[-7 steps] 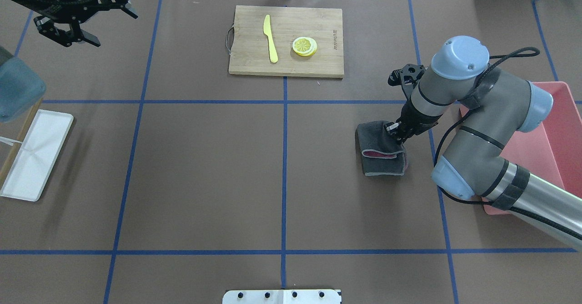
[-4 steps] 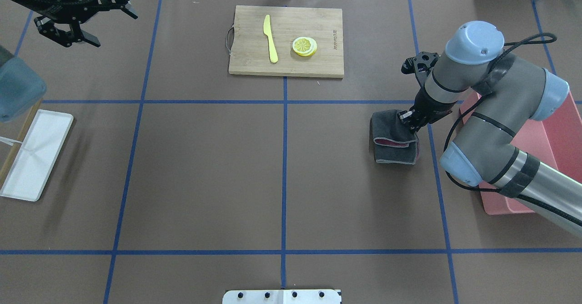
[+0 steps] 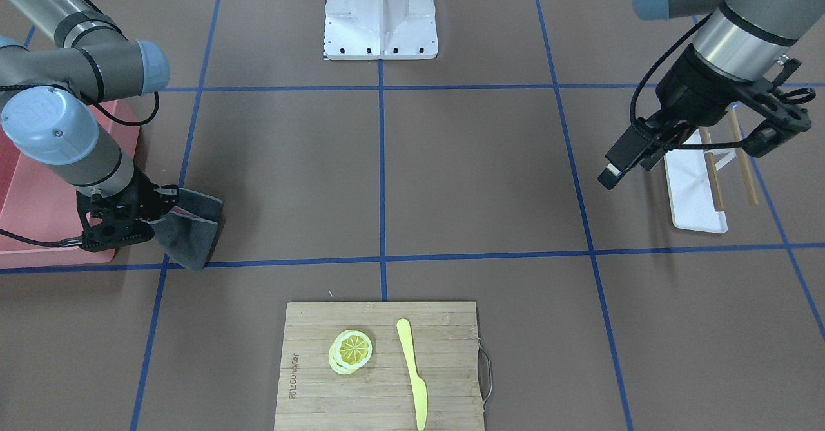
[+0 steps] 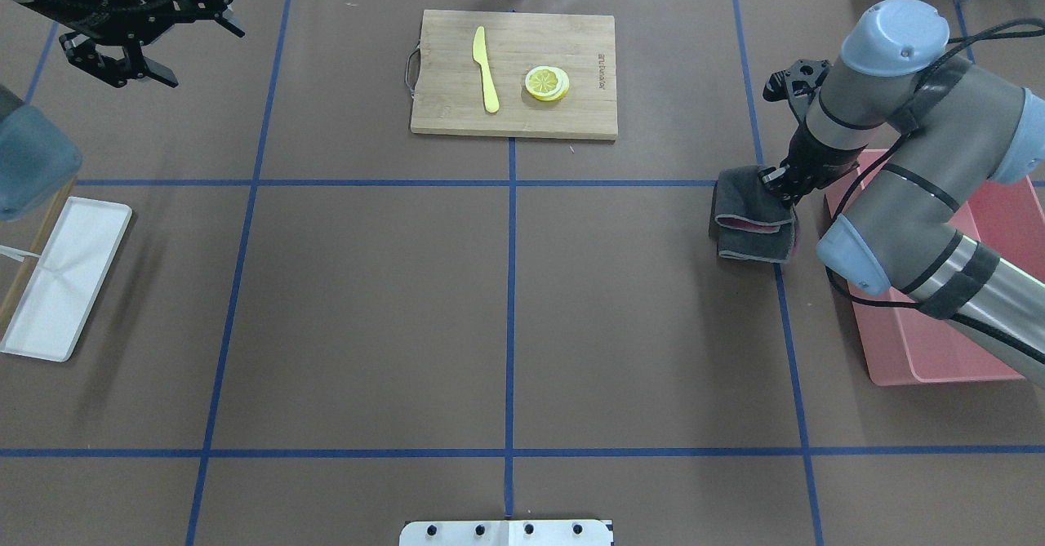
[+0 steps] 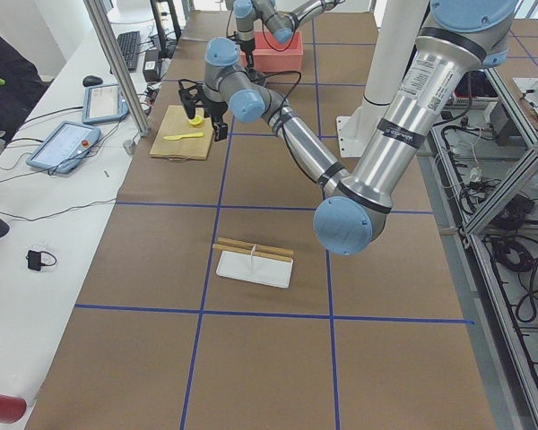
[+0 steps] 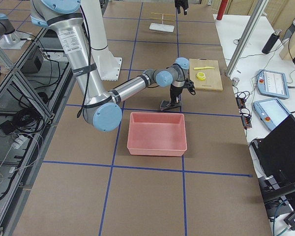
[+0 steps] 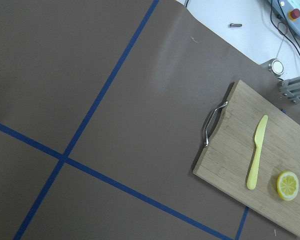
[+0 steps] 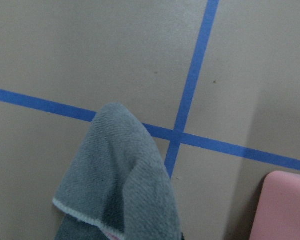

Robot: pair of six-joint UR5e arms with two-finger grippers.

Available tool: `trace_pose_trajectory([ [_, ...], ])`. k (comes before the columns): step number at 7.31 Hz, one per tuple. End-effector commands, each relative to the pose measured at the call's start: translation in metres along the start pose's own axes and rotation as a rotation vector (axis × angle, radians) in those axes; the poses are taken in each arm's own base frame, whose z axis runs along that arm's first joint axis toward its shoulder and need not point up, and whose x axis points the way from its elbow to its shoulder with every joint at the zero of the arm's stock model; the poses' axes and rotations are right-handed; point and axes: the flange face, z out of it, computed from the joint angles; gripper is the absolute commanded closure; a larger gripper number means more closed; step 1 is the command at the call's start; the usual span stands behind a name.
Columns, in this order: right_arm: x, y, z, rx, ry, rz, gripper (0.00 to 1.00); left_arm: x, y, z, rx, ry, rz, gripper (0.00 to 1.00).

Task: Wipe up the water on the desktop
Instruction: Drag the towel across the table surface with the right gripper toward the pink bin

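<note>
Keep the right gripper [image 4: 775, 180] clamped on the cloth [image 4: 751, 224], as now, with the folds trailing below it on the desktop [image 4: 367, 301]. Press lower to lay more fabric flat; probably only the bottom fold touches. Sweep slowly, steering clear of the bin [image 4: 939, 342] just beside the gripper. Cannot spot any wet patch, so cover the ground under the gripper evenly. Leave the left gripper [image 4: 200, 52] spread open and empty, well apart. Since a second ago: has carried the cloth away from the robot, toward the bin, onto the tape [image 4: 510, 301] crossing; no change on the left
</note>
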Motion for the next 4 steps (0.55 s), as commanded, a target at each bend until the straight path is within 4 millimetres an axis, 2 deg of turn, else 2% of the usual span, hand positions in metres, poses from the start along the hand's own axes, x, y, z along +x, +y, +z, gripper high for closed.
trace_pose_trajectory([
  [1,-0.023,0.004,0.005,-0.008,0.016,-0.04,1.0,-0.003,-0.002,0.003,-0.001,-0.006,-0.003,0.02],
  [4,-0.091,0.03,0.016,-0.025,-0.024,-0.112,1.0,-0.005,-0.005,0.004,0.001,-0.013,-0.001,0.02],
])
